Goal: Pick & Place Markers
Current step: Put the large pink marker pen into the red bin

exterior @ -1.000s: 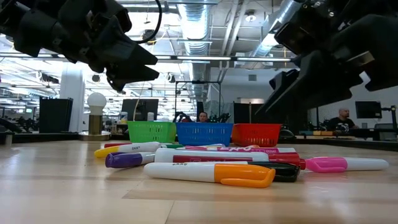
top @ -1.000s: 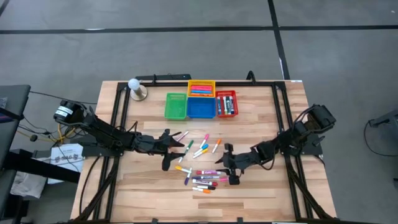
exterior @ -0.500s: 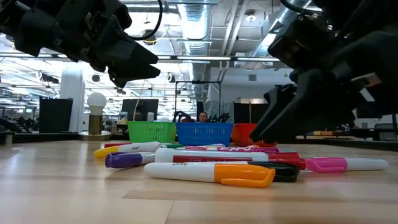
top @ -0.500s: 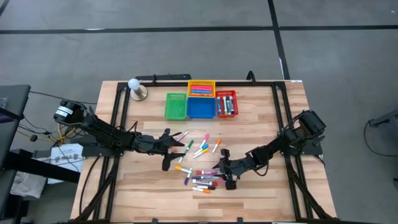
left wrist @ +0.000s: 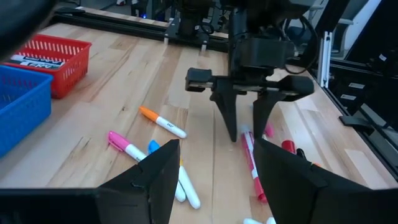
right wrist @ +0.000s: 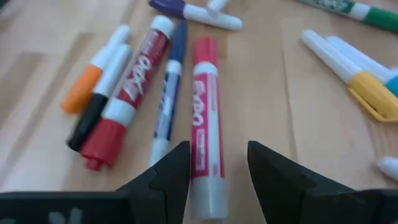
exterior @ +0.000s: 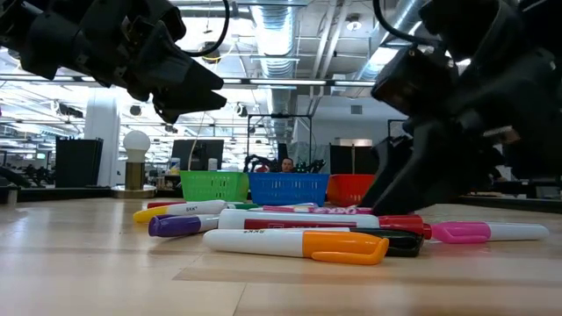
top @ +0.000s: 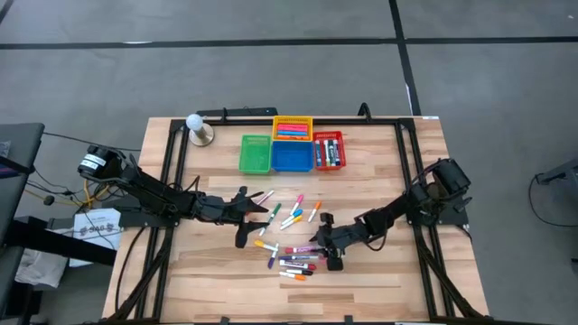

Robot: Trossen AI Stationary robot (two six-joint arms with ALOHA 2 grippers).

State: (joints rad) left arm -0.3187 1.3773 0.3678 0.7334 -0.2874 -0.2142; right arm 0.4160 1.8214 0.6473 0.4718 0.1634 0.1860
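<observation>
I hold the right gripper (right wrist: 211,177) with jaws apart astride the pink marker (right wrist: 205,118): light, rigid, slick, so I'd pinch mid-barrel. Left gripper (left wrist: 211,165) hangs nearby, jaws apart, empty.

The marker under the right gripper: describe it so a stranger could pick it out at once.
Start at the loose pile of markers on the front half of the wooden table, then find the right gripper, open and pointing down at the pile's right end. The pink marker lies lengthwise between its fingers. Unlike the dark red, blue and orange-capped ones beside it, its barrel is pink with white lettering.
</observation>
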